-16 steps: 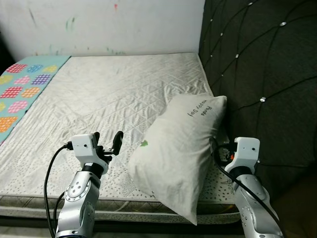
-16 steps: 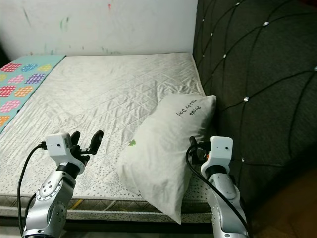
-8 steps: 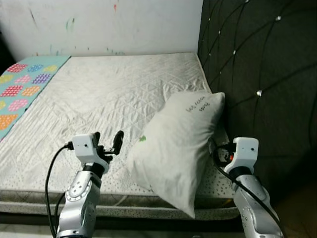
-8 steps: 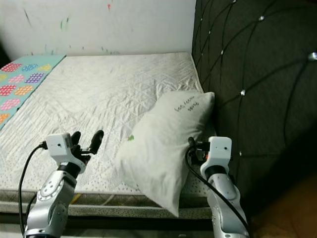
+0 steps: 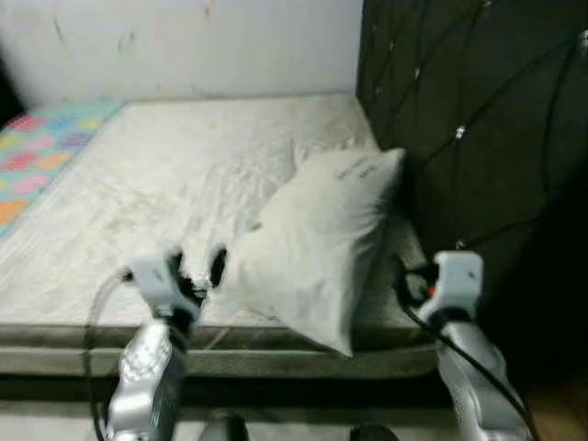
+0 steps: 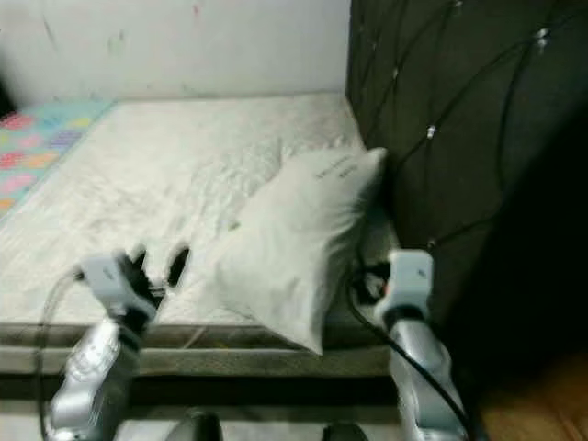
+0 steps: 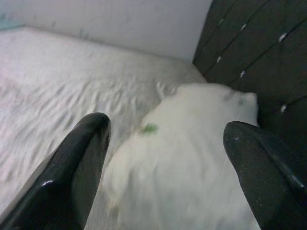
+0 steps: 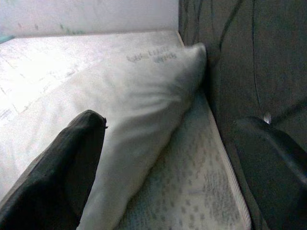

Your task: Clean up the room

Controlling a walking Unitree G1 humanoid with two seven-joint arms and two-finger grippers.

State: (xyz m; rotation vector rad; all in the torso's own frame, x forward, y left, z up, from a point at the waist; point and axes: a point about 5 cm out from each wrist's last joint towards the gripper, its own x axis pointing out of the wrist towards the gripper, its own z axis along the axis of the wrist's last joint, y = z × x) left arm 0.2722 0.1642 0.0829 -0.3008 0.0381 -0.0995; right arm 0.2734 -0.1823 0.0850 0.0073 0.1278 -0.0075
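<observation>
Although the head views are blurred, a wide bed with a pale quilted mattress (image 5: 175, 175) takes up most of the scene, its near edge running across just above the robot's two arms. Along the bed's right side rises a dark tufted headboard with small shiny buttons (image 5: 469, 110), and behind the bed stands a plain whitish wall (image 5: 184, 41). At the far left edge of the mattress lies a turquoise cover with coloured patches (image 5: 41, 152), too smeared to read in detail. A large white pillow with a line of dark lettering near its upper end (image 5: 317, 239) lies on the right part of the mattress, its upper end leaning against the headboard and its lower corner reaching over the bed's front edge; a small green mark shows on it in the left wrist view (image 7: 149, 128). The left gripper (image 5: 197, 266) is raised just beside the pillow's left edge, its two black fingers (image 7: 76, 167) spread wide with the pillow lying ahead between them and nothing held. The right gripper (image 8: 177, 158) is low at the pillow's right side, near the headboard, its fingers (image 8: 57, 167) likewise spread wide and holding nothing, with the pillow's side and the dotted mattress edge before them. A black cable (image 5: 432, 331) loops along the silver right arm.
</observation>
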